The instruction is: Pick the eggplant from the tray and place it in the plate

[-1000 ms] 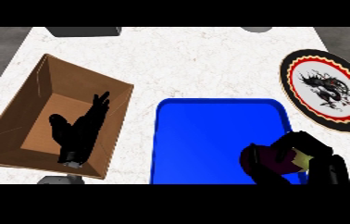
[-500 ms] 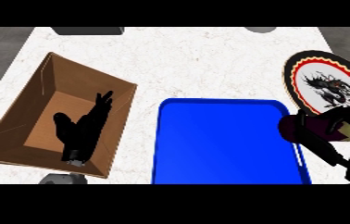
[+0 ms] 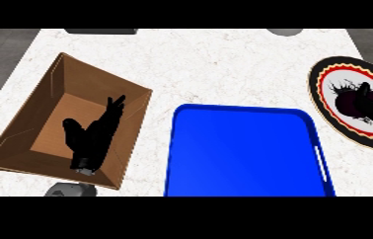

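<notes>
Where the view cuts off at the right edge, the right hand point(image 3: 363, 91) shows only as a black patch over the plate point(image 3: 324, 80), mostly out of frame. Can't tell whether it's open or closed on anything. Right against it, on the side twd the plate's centre, is a dark maroon lump, the eggplant point(image 3: 348, 102). It sits over the plate's white inner area, on top of the black motif there. Can't tell if it rests on the plate or is held just above it. The plate has a black rim w/ a red-and-yellow toothed band, and part of it runs out of frame.

Just left of and below the plate is the blue tray point(image 3: 241, 154), w/ nothing in it. Its far right corner is near the plate's rim, and there's a white strip along its right wall.

Well apart, across the tray on the left, the left hand point(image 3: 91, 137) is inside the brown cardboard box point(image 3: 69, 77). It's relaxed, fingers straight and pointing up-right, holding nothing. A grey shape shows just below the box's near wall.

Everything sits on the white marbled counter point(image 3: 218, 60). Two grey objects are cut off at the counter's far edge, one at the top left, one at the top right.
</notes>
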